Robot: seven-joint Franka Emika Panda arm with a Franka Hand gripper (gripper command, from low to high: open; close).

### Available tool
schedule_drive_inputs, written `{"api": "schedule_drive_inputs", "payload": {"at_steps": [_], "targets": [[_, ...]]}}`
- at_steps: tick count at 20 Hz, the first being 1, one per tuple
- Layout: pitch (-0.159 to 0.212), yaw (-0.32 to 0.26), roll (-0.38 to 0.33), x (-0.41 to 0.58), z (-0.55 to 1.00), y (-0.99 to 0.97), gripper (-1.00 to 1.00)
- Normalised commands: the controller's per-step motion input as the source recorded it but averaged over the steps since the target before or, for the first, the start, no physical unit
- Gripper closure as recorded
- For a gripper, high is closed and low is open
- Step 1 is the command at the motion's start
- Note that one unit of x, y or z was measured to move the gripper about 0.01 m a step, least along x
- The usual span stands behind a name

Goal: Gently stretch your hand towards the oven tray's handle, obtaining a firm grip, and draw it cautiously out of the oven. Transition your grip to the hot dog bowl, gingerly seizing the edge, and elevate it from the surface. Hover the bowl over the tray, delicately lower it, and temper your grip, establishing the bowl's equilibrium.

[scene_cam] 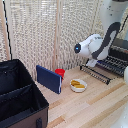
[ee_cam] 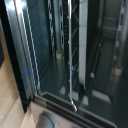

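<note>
Claw: the gripper [scene_cam: 93, 62] at the end of the white Franka arm [scene_cam: 102, 42] sits low at the mouth of the oven, at about 3 o'clock in the exterior view; its fingers are hidden behind the wrist housing there, and none show in the wrist view, so I cannot tell whether they are spread or closed.
Oven: a small boxy toaster oven of dark metal with silvery trim [scene_cam: 120, 50], at the 3 o'clock edge of the exterior view, its drop-down door with a long bar handle [scene_cam: 97, 73] lowered flat toward the table.
Oven tray: a flat dark wire rack of thin parallel bars [scene_cam: 114, 64], lying just behind the claw at the oven's opening; the wrist view shows thin bars [ee_cam: 74, 50] inside the dark, glossy cavity, framed by silvery trim [ee_cam: 27, 60].
Hot dog bowl: a small shallow white round bowl with yellow-orange pieces inside [scene_cam: 78, 85], resting on the pale wooden table [scene_cam: 95, 107] just past centre toward 5 o'clock, well apart from the claw.
Red cup: a small red cup [scene_cam: 60, 73], at 10 o'clock of the bowl.
Blue book: a flat dark blue book-like slab [scene_cam: 48, 79], standing on edge just beside the cup.
Black case: a big black fabric case [scene_cam: 20, 97], open, at 8 o'clock.
Backdrop: a pale woven screen [scene_cam: 45, 30].
</note>
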Motion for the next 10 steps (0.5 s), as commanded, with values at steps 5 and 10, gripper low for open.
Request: {"api": "schedule_drive_inputs", "payload": {"at_steps": [5,10], "targets": [[0.000,-0.041,0.045,0.039,0.00,-0.54,-1.00],[0.004,-0.041,0.034,0.024,0.00,-0.38,-1.00]]}}
